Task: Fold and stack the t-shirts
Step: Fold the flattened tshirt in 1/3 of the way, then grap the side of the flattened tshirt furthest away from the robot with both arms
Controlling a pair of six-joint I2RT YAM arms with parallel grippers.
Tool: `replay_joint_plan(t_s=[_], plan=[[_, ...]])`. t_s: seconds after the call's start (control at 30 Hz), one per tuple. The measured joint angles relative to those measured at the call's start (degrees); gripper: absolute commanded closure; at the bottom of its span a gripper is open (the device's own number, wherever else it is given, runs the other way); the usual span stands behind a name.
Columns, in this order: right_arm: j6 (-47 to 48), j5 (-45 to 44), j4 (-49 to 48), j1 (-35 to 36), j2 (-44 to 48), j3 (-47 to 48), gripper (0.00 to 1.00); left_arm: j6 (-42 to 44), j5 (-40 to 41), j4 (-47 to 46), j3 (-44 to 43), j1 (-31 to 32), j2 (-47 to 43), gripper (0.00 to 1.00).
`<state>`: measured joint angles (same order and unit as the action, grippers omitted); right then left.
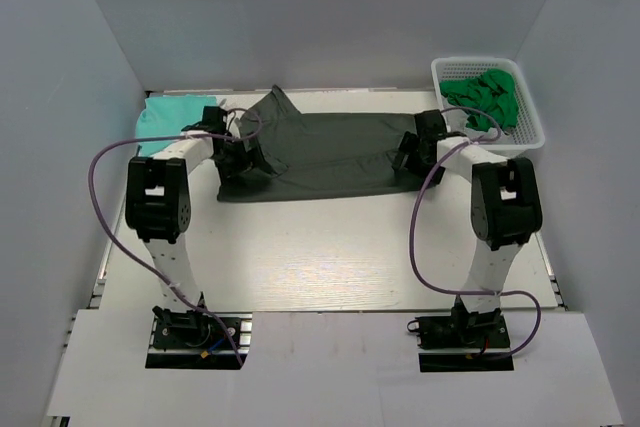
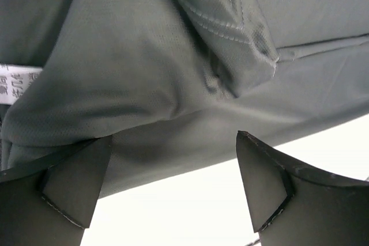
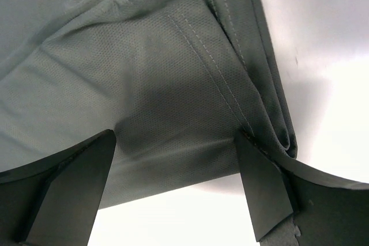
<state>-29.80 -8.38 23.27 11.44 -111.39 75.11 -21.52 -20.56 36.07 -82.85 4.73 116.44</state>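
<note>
The dark grey-green t-shirt (image 1: 320, 152) lies partly folded across the back middle of the table. My left gripper (image 1: 235, 155) is at its left end and my right gripper (image 1: 408, 152) is at its right end. In the left wrist view the gripper (image 2: 173, 162) is open, its fingers (image 2: 78, 185) straddling the shirt's near edge (image 2: 173, 84), with white table under the gap. In the right wrist view the gripper (image 3: 173, 165) is open too, its fingertips (image 3: 262, 191) on either side of the shirt's hemmed, folded corner (image 3: 173, 73). Neither grips cloth.
A light mint-teal shirt (image 1: 165, 119) lies at the back left beside the left arm. A white mesh basket (image 1: 530, 132) at the back right holds a bright green shirt (image 1: 485, 97). Grey walls close in the table on three sides. A white care label (image 2: 17, 82) shows on the shirt.
</note>
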Motion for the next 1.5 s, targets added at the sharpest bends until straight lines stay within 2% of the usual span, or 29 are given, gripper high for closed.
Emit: replay_joint_plan(t_s=[0.1, 0.23, 0.43, 0.53, 0.67, 0.83, 1.0, 1.17, 1.3, 1.5], plan=[[-0.68, 0.15, -1.49, 0.46, 4.44, -6.12, 0.1, -0.92, -0.17, 1.11, 8.13, 0.0, -5.73, 0.0], [-2.23, 1.16, -1.95, 2.14, 12.31, -15.82, 0.1, -1.68, 1.27, 7.96, 15.26, 0.15, -11.28, 0.0], [-4.68, 4.35, 2.51, 6.01, 24.09, -27.26, 0.1, -1.88, 6.49, 17.73, 22.82, 0.31, -16.98, 0.0], [-4.98, 5.57, 7.13, 7.1, 26.73, -28.83, 0.1, -1.77, 9.46, 23.1, 22.16, 0.31, -18.99, 0.0], [-2.4, 6.36, 11.19, 7.85, 29.35, -26.91, 0.1, -0.96, 11.76, 27.69, 11.56, 0.28, -18.95, 0.0], [2.25, 4.39, 13.99, 7.8, 25.09, -11.85, 0.1, 0.26, 12.94, 25.62, -8.13, 0.5, -13.99, 0.0], [3.76, 0.07, 10.56, 7.63, 20.46, -1.7, 0.1, 2.25, 13.05, 22.25, -27.39, 1.16, -0.2, 0.0], [3.78, -4.2, 6.86, 6.56, 14.27, 2.14, 0.1, 3.78, 12.74, 17.57, -44.02, 1.92, 15.43, 0.0], [3.69, -5.64, 6.88, 5.51, 7.65, 9.01, 0.1, 4.72, 10.88, 12.2, -50.25, 2.75, 23.34, 0.0], [1.73, -5.44, 5.75, 4.15, 6.27, 11.63, 0.1, 6.25, 9.57, 2.6, -50.36, 3.93, 26.34, 0.0]])
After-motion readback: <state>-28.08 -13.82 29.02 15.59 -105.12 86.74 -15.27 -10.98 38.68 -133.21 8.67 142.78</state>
